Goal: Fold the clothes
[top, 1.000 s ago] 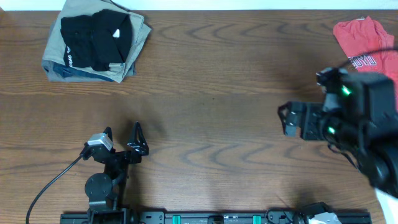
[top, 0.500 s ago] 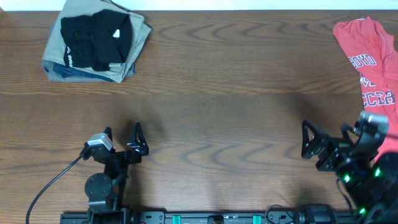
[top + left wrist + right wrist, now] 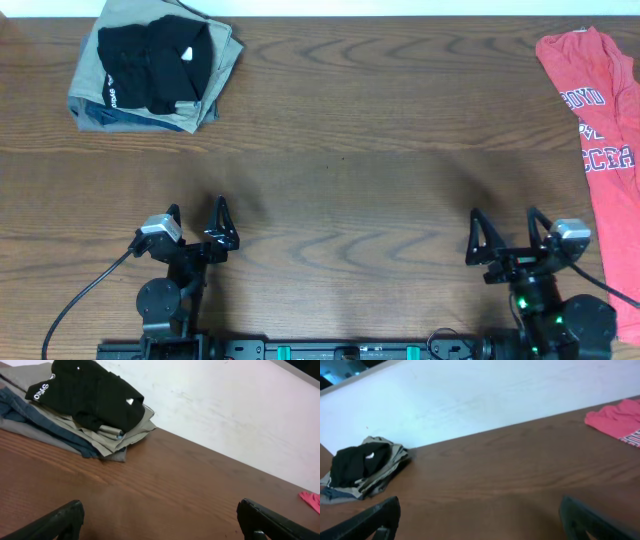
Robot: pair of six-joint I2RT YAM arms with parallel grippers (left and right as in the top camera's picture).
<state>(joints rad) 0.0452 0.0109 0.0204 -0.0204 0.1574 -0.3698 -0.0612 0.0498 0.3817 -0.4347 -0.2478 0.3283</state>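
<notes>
Two hands sit at the near edge of the desk (image 3: 350, 130), well apart from each other. The left hand (image 3: 197, 218) has its fingers spread wide and grips nothing. The right hand (image 3: 503, 228) is spread just as wide and is also empty. In each wrist view the two dark fingertips (image 3: 60, 520) frame a stretch of brown wood.

One stack of clothes (image 3: 150, 75) lies at the far left corner of the desk, close to the white wall (image 3: 225, 415). At least three garments can be counted in it. A folded black shirt (image 3: 150, 60) with small white marks is on top. A tan garment (image 3: 222, 60) lies under it, and a blue garment (image 3: 110, 117) pokes out at the bottom.

One red shirt (image 3: 600, 110) with white lettering lies unfolded along the far right side. It is partly cut off by the frame, and it is well apart from the stack.

A wide stretch of wood lies between the left hand and the clothes. One black cable (image 3: 80, 300) curves from the left arm toward the near left edge.
</notes>
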